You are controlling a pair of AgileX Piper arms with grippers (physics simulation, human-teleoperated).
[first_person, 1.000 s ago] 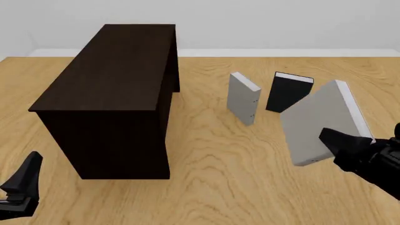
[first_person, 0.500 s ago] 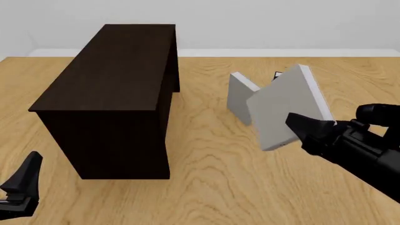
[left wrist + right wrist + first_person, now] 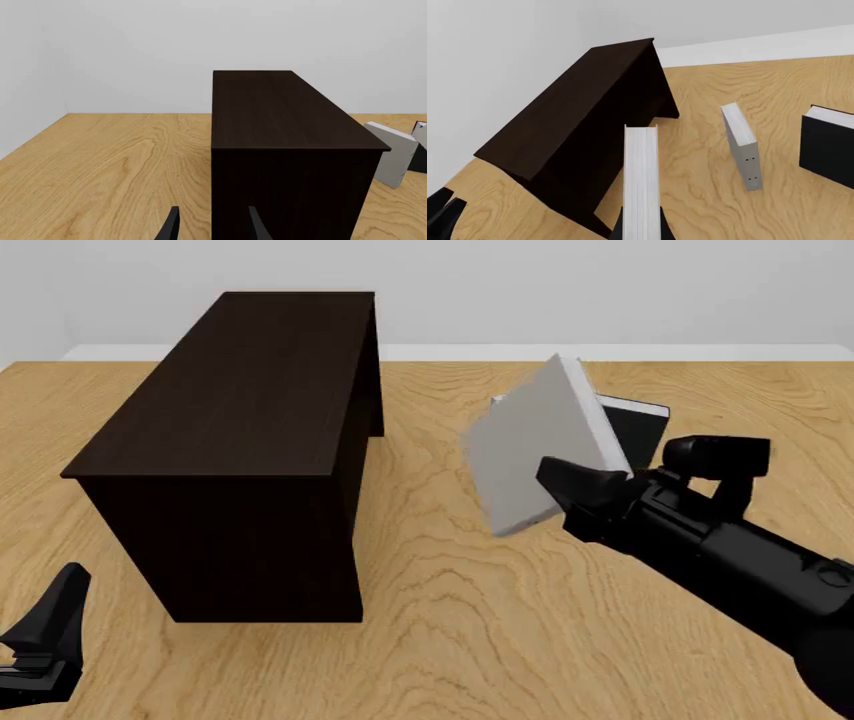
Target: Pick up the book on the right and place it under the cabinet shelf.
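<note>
My right gripper (image 3: 571,488) is shut on the light-grey book (image 3: 534,452) and holds it tilted in the air, right of the dark brown cabinet (image 3: 240,410). In the right wrist view the book's white page edge (image 3: 642,175) points toward the cabinet (image 3: 574,125), and the fingers (image 3: 618,231) clamp its lower end. My left gripper (image 3: 47,640) is open and empty at the near left, in front of the cabinet (image 3: 280,130); its fingers (image 3: 171,231) show in the left wrist view.
A second grey book (image 3: 740,145) stands upright on the table behind the held one. A black-covered book (image 3: 630,425) stands to its right. The wooden table (image 3: 441,640) extends in front of the cabinet.
My right arm has carried the grey book leftward and away from me, from the right side toward the cabinet, tilting it more. It now covers most of the second grey book. The left arm has not moved.
</note>
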